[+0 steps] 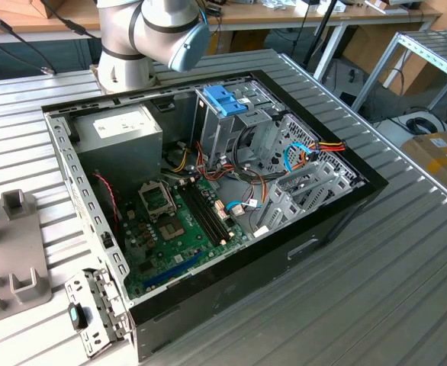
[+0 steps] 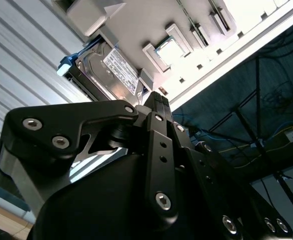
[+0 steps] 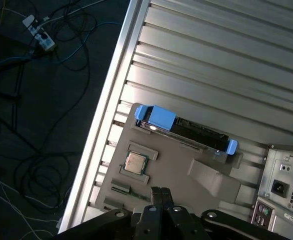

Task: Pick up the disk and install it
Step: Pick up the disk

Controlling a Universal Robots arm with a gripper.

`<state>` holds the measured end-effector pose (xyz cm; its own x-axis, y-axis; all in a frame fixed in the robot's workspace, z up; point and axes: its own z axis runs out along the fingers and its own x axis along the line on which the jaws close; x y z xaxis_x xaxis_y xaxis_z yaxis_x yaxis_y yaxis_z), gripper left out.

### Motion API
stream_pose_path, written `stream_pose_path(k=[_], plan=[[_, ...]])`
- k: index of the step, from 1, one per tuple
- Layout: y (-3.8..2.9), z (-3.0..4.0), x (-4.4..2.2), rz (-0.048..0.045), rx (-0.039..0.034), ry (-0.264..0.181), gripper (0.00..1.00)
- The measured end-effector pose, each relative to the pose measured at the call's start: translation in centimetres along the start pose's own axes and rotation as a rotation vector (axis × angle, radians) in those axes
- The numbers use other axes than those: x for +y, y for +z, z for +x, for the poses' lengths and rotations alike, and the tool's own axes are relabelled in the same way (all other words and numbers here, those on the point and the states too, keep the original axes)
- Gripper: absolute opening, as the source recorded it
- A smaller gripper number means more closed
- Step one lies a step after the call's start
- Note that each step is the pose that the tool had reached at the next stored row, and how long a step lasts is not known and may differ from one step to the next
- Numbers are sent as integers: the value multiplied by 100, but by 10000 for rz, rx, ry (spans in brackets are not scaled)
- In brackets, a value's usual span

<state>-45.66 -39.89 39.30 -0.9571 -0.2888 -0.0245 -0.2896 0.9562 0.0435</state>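
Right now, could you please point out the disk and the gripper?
the disk (image 3: 194,131): first wrist view, on its dark edge between the blue carrier ends.
the gripper (image 3: 160,191): first wrist view, between its fingertips.

Disk (image 3: 191,133) on edge in fixture (image 3: 176,159) on table (image 3: 211,60)

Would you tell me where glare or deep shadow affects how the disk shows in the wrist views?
Second wrist view: the tray past the disk is washed out by glare, and the gripper is dark. First wrist view: a small glint sits on the disk, and the floor is dark.
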Motion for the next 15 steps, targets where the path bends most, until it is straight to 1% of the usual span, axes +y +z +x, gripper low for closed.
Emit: stream_pose_path(k=[8, 12, 15], plan=[[0, 0, 0, -7, 12, -277, 10], [0, 0, 0, -12, 21, -481, 10], [0, 0, 0, -18, 32, -735, 10]])
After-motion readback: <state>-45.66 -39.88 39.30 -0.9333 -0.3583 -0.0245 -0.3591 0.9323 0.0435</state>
